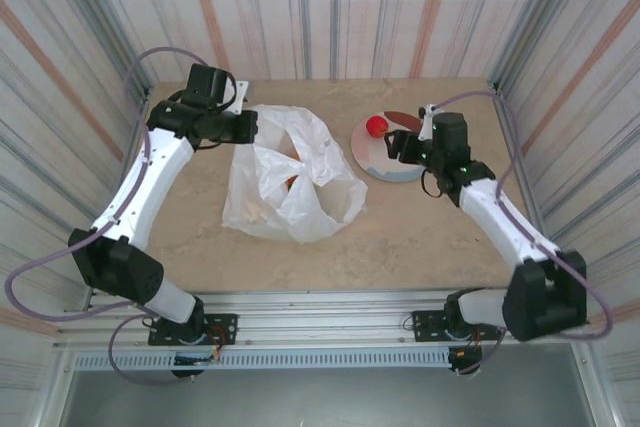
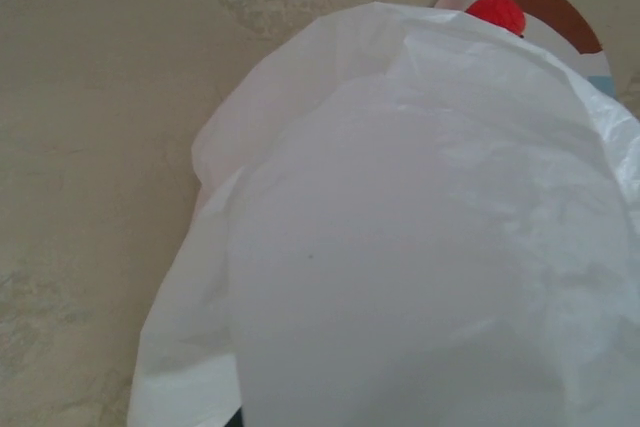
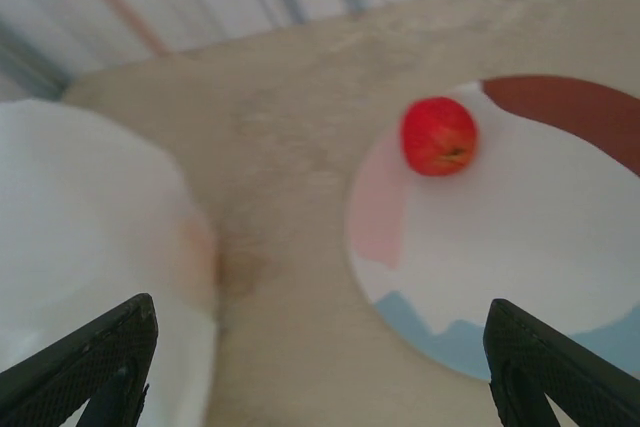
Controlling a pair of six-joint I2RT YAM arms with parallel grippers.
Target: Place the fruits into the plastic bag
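We see a beige marbled tabletop (image 1: pixel 430 227) with striped walls around it. The largest thing on it is a thin white translucent plastic bag (image 1: pixel 270 207), crumpled and lying left of the table's middle, its loop handles spread towards the far edge. Through its film shows an orange patch (image 1: pixel 291 183), seemingly fruit already inside; we cannot tell how many pieces.

Right of the bag, near the far right corner, lies a round pale plate (image 1: pixel 365 154) with red and blue patches along its rim, close to the bag but apart from it.

The left gripper (image 1: pixel 245 127) sits at the bag's far left edge; its jaws are closed tight, with the bag's film gathered at them and billowing across the left wrist view.

The right gripper (image 3: pixel 320 357) hangs over the plate, its jaws spread wide with nothing between them.

One small round glossy red fruit (image 3: pixel 438 135) rests on the far part of the plate, beside the rim's dark red band.
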